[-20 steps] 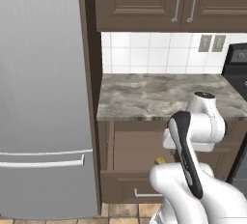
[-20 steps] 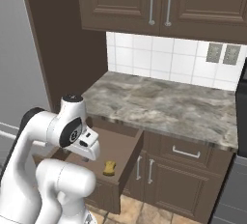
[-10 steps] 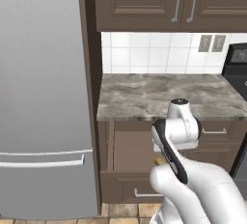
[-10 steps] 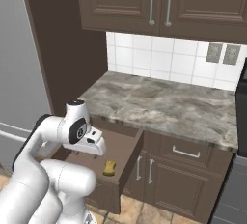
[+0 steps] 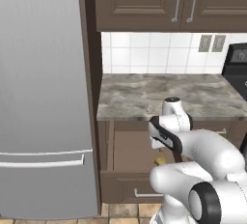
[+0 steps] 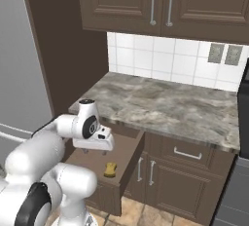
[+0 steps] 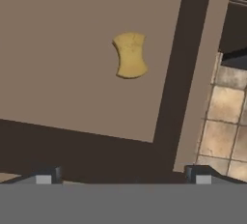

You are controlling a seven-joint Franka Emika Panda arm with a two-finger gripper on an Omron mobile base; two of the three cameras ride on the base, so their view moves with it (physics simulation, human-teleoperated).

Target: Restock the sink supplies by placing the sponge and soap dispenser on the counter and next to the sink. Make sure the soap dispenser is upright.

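Sponge (image 7: 130, 55): we are seeing it lying flat in the open drawer (image 7: 62, 49), below the counter (image 6: 165, 105).
End effector (image 7: 123, 175): we are holding it spread wide, empty, above the drawer.
Bearing: sponge sitting straight ahead of the fingertips, long axis running along our view.

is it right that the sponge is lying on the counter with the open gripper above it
Not quite. The sponge lies in the open drawer below the counter, not on it, as the right base view shows. The open gripper above it is right.
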